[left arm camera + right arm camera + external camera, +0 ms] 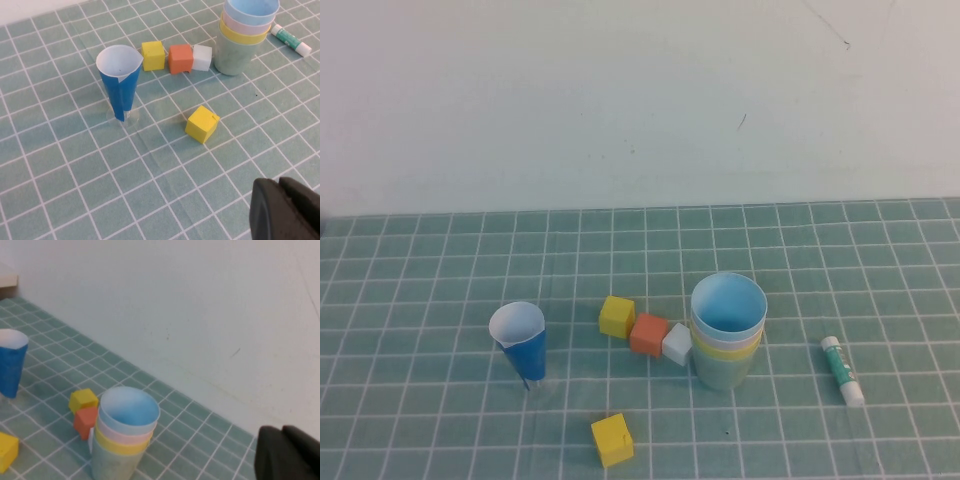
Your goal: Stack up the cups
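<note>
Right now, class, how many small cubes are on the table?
4: a yellow cube, an orange cube and a white cube sit in a row beside the stacked cups; another yellow cube lies apart, nearer the robot. None seems hidden.

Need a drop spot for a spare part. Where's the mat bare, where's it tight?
Bare: the far strip along the wall, the near-left corner beside the blue cone cup, and between the cup stack and glue stick. Tight: yellow cube, orange cube, white cube crowd the stack.
</note>
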`<act>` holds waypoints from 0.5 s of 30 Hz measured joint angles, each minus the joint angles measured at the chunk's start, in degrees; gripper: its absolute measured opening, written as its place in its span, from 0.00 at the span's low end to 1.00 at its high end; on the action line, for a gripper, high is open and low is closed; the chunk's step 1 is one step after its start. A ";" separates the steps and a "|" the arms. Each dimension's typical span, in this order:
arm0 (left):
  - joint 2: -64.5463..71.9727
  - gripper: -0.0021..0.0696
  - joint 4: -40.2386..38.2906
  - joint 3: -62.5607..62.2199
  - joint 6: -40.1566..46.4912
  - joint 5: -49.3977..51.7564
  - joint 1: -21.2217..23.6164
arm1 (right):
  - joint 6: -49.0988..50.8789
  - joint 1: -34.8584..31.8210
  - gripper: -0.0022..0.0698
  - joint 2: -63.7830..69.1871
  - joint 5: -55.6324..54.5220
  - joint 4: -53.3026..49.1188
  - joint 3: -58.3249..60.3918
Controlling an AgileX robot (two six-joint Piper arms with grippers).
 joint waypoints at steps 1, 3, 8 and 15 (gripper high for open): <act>0.00 0.03 0.00 0.00 0.00 0.00 0.00 | -0.67 0.00 0.03 -0.27 -0.44 1.58 1.02; 0.00 0.03 0.00 0.00 0.00 0.00 0.00 | -2.05 -0.91 0.03 -1.27 -0.94 4.59 3.53; 0.00 0.03 0.00 0.00 0.00 0.00 0.00 | -1.31 -8.05 0.03 -7.94 -0.81 4.48 8.15; 0.00 0.03 0.00 0.00 0.00 0.00 0.00 | 20.39 -25.30 0.03 -22.19 8.33 -12.70 11.65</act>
